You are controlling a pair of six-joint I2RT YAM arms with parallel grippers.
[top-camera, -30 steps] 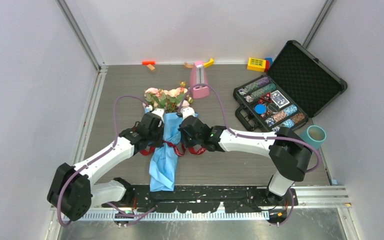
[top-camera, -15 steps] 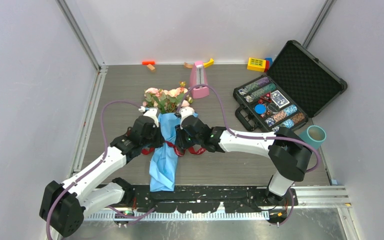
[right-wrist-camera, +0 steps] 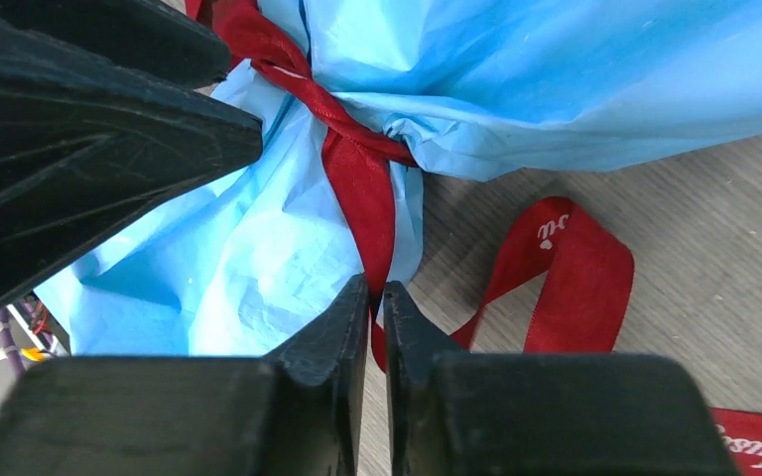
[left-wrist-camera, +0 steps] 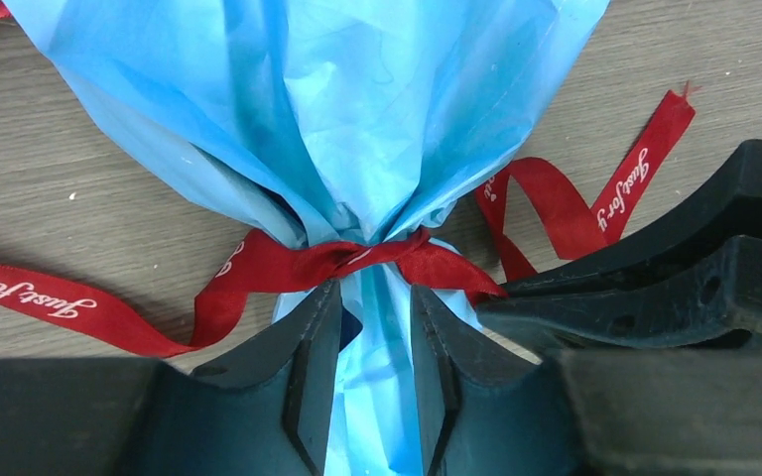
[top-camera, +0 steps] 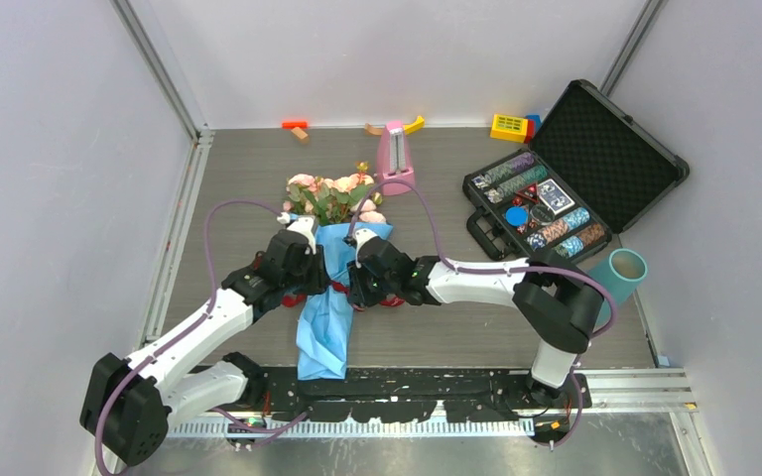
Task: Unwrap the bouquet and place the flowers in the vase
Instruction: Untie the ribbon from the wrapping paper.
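Heads up on where you're at: the bouquet (top-camera: 329, 260) is lying flat in the middle of the desk (top-camera: 456, 337), with the flowers (top-camera: 332, 196) at the far end and the tail of the blue paper cone (left-wrist-camera: 337, 119) pointing back toward the arm bases. Both arms meet at its waist, one on each side. The dark red ribbon (left-wrist-camera: 357, 260) is still knotted around the pinched neck of the paper, with its loose ends trailing on the wood on both sides. Your left fingers (left-wrist-camera: 308, 377) are partly apart, sitting just below the knot with the thin neck of blue paper running between them. They don't look clamped on anything. Your right fingers (right-wrist-camera: 327, 357) are only a narrow slit apart, and a strand of ribbon hanging from the knot runs right into that slit. Honestly, you can't tell from here whether they're pinching it or just sitting around it. The vase (top-camera: 622, 270) is way off at the right side, just beside the open black case (top-camera: 556, 198) and well apart from the bouquet.
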